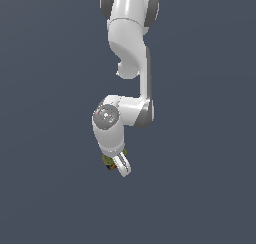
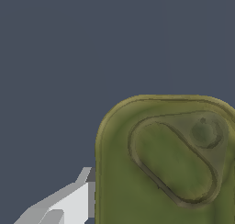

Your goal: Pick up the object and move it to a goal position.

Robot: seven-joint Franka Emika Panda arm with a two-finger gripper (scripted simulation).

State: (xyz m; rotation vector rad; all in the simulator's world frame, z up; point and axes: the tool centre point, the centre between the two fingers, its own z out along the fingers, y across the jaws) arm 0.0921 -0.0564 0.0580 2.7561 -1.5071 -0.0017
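Note:
The object (image 1: 107,161) is a small block with an olive-green top and red and blue bits on its side. In the exterior view it sits between the fingers of my gripper (image 1: 115,166), at the low end of the white arm (image 1: 131,48). In the wrist view its olive-green top (image 2: 170,163), with an oval groove, fills much of the picture. One white finger (image 2: 69,202) lies against its side. The other finger is out of the wrist view. The gripper looks shut on the object.
Only a plain dark blue-grey background (image 1: 200,188) shows around the arm in both views. No goal marker or other object shows.

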